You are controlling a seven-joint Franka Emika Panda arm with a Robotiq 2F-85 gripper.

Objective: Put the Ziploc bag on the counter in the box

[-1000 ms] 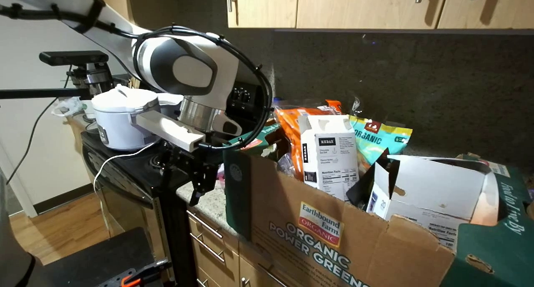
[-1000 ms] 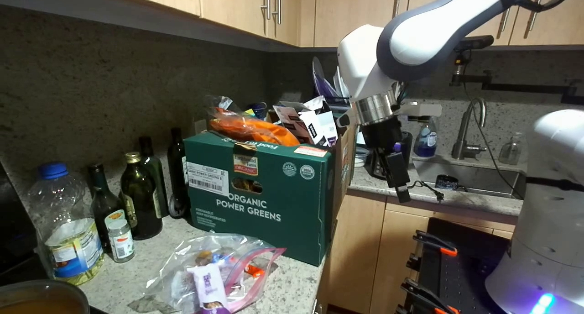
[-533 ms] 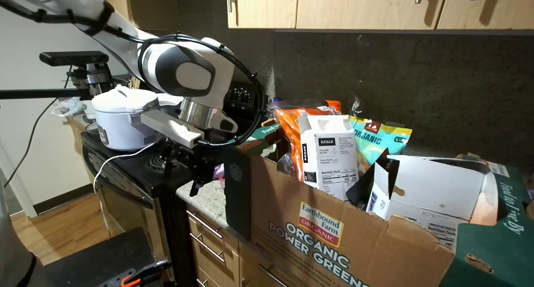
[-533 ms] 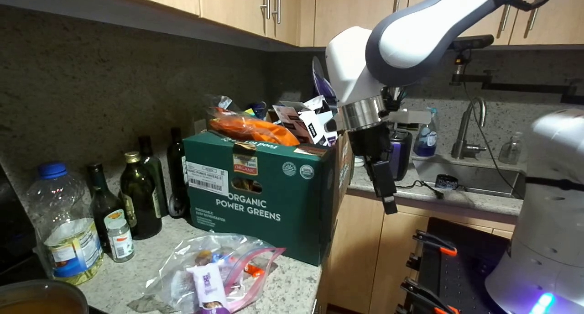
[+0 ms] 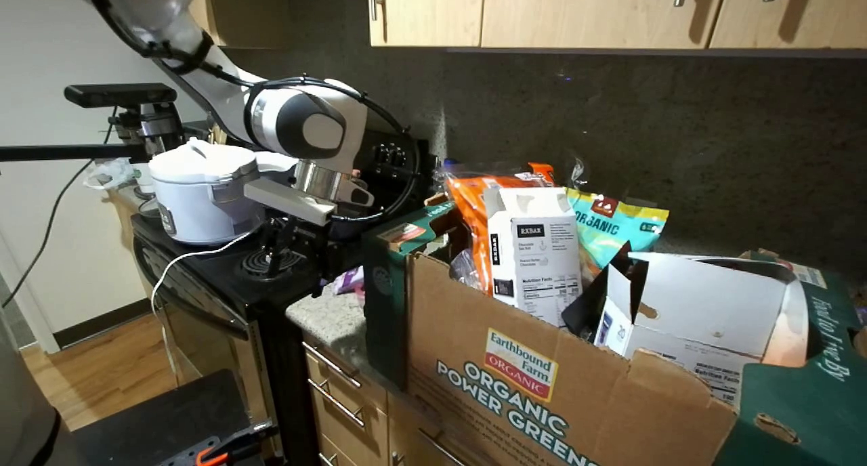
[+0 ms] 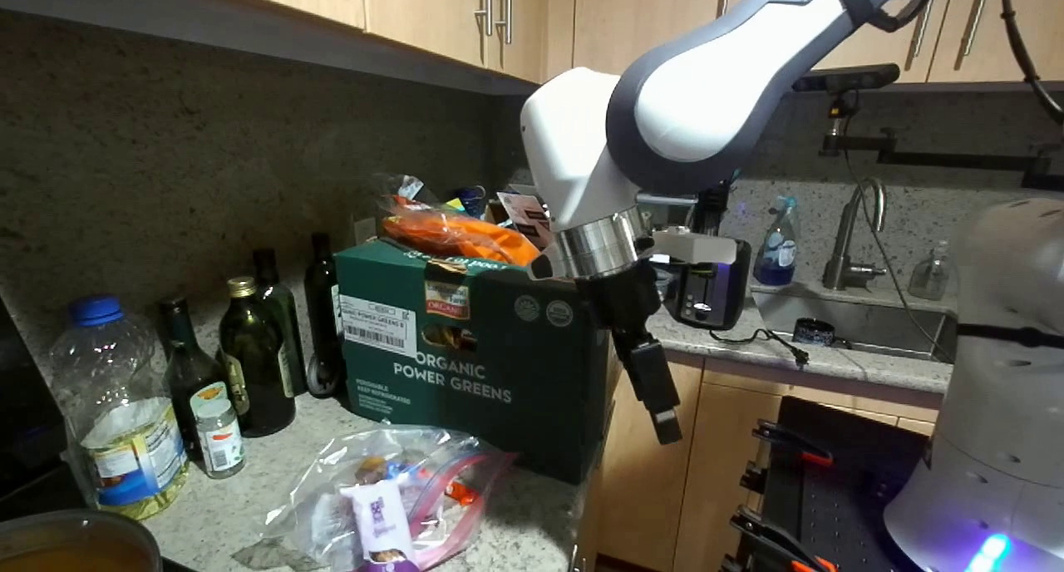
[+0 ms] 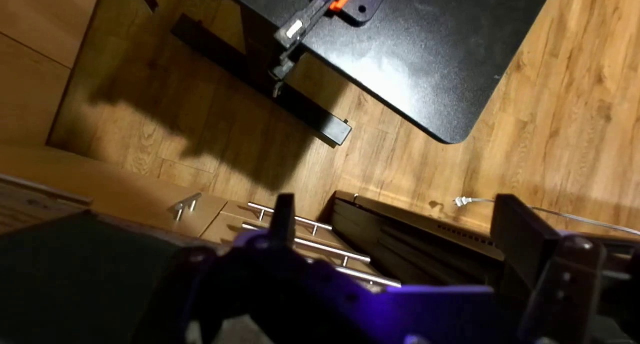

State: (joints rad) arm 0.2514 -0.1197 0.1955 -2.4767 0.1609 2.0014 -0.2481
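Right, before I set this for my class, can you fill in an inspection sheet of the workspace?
Surface: speckled counter, partly shadowed.
Job's things: Ziploc bag lies on the counter; box stands close by, holding an orange packet among other things.
Clutter: dark bottles and a jar on the counter.
Hand: open, nothing held.
Cables: black cable looped along the arm; white cord down the front of the stove.
Surroundings: white pot on the stove; sink; wall cabinets.

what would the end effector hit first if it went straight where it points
Probably the wooden floor, beyond the end effector; the oven front and black tabletop lie near that line, and depth is unclear.
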